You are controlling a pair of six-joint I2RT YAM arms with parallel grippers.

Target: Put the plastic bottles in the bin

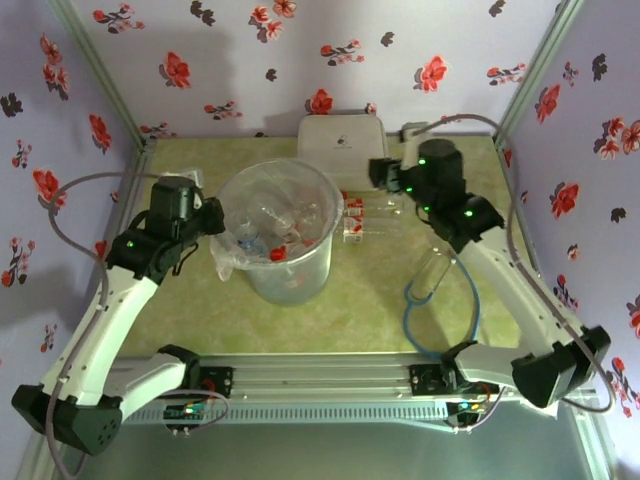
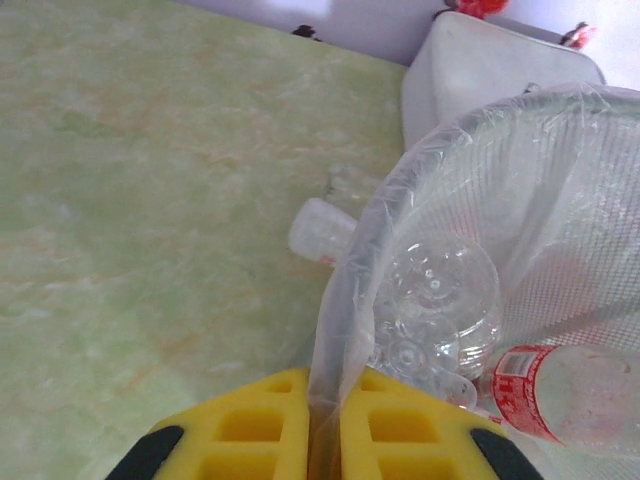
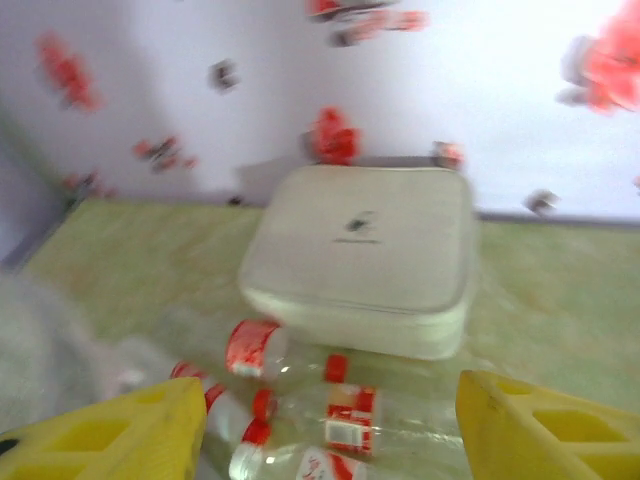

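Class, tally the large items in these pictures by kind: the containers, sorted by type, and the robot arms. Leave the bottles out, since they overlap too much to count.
Round translucent grey plastic bin: 1
White square lidded box: 1
Robot arms: 2, the left arm and the right arm
Total: 4

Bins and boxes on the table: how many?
2: the bin in the middle; the white lidded box just behind it to the right. Something small could hide behind the bin.
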